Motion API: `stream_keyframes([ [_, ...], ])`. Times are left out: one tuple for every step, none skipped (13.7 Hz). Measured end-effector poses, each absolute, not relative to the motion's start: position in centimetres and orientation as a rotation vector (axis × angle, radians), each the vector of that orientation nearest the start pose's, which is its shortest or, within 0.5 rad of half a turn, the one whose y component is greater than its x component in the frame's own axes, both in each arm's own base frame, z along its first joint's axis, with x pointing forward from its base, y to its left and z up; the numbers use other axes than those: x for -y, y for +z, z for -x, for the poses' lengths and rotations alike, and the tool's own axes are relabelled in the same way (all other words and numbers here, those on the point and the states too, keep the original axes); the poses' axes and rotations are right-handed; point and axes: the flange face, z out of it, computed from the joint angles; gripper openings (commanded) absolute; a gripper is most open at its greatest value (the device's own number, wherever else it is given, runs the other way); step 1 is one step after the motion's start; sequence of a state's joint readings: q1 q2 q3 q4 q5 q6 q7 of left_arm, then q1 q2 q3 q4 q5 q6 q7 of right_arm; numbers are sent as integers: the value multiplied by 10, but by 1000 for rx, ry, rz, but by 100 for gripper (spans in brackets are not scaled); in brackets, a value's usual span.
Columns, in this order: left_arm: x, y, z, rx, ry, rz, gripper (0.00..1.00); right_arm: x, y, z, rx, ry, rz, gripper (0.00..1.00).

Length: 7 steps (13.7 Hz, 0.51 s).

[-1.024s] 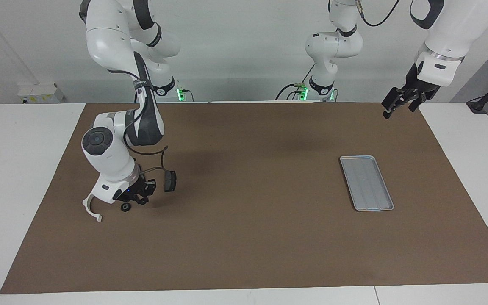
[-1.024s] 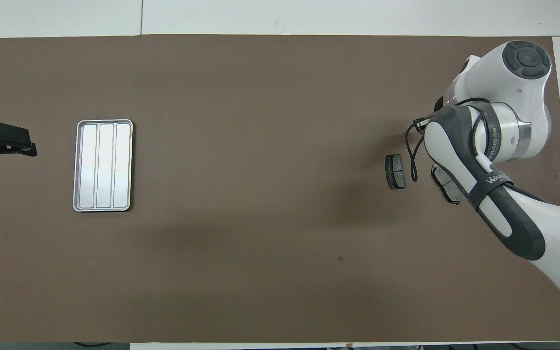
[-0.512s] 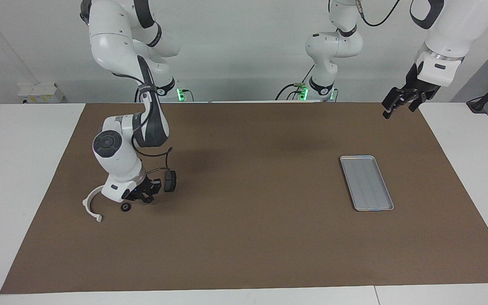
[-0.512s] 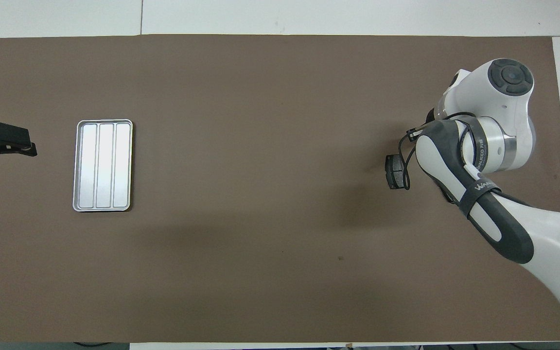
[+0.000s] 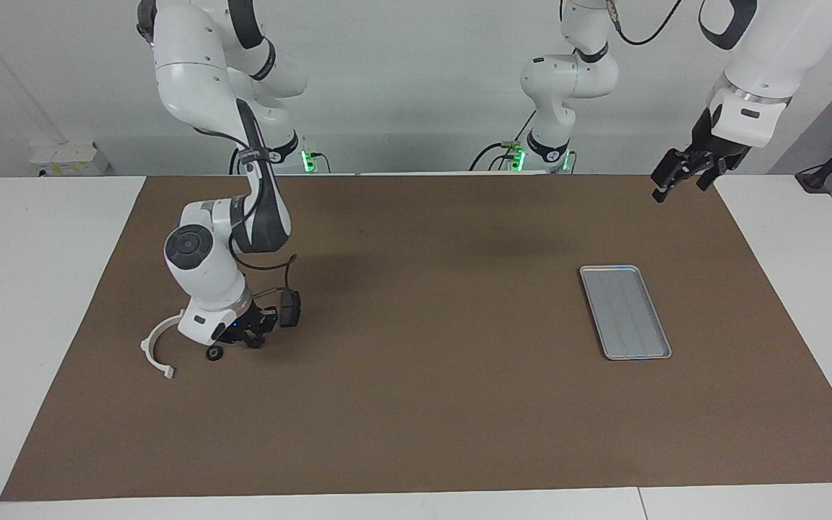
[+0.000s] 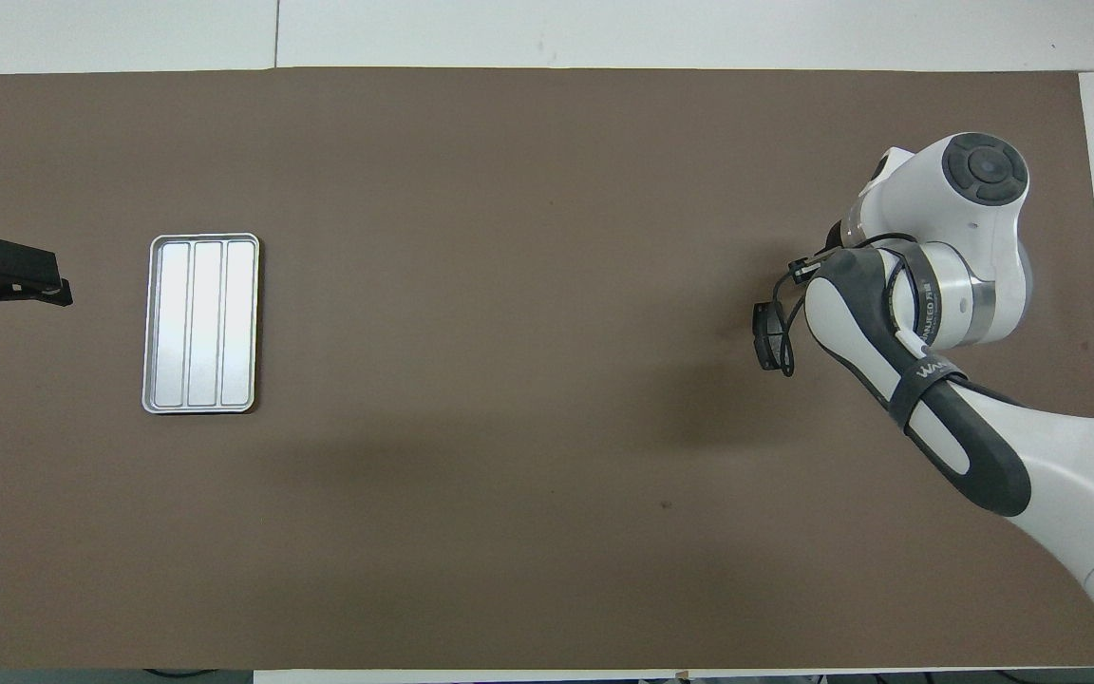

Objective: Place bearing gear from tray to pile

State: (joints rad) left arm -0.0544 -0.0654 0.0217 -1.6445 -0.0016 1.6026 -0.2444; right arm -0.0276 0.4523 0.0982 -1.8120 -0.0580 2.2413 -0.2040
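Note:
The small black bearing gear (image 5: 214, 352) lies on the brown mat in the pile, between the white half-ring bracket (image 5: 155, 349) and a dark grey plate (image 5: 289, 308). That plate also shows in the overhead view (image 6: 767, 334). The other plate is hidden under the right arm. My right gripper (image 5: 248, 335) hangs closed on something just above the mat beside the gear, not touching it. The silver-grey tray (image 5: 625, 312) holds nothing and lies toward the left arm's end; it also shows in the overhead view (image 6: 201, 323). My left gripper (image 5: 678, 175) waits open in the air past the tray; it also shows in the overhead view (image 6: 6, 275).
The brown mat (image 5: 430, 404) covers most of the white table. The right arm's elbow and wrist (image 6: 936, 285) hang over the pile.
My right gripper has come down beside the bearing gear, which stays on the mat. The right arm now covers the second plate in the overhead view. The left arm has not moved.

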Motion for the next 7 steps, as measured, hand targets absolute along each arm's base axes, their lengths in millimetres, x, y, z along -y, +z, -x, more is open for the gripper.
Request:
stream_keyframes([
  [17, 628, -537, 333, -36, 3130, 100, -39, 290, -645, 472, 33, 3106, 0],
  [17, 628, -537, 333, -36, 3130, 100, -39, 288, -645, 472, 31, 3106, 0],
  [17, 628, -537, 333, -36, 3130, 100, -39, 287, -645, 472, 30, 3106, 15],
  [17, 628, -537, 333, -36, 3130, 100, -39, 287, -645, 472, 30, 3106, 79],
  [17, 628, -537, 333, -36, 3130, 100, -40, 287, -645, 473, 30, 3106, 100],
  [17, 628, -537, 333, -36, 3130, 100, -40, 288, -645, 474, 29, 3106, 100],
  [17, 628, -537, 333, -36, 3130, 100, -42, 291, -646, 479, 33, 3105, 100],
])
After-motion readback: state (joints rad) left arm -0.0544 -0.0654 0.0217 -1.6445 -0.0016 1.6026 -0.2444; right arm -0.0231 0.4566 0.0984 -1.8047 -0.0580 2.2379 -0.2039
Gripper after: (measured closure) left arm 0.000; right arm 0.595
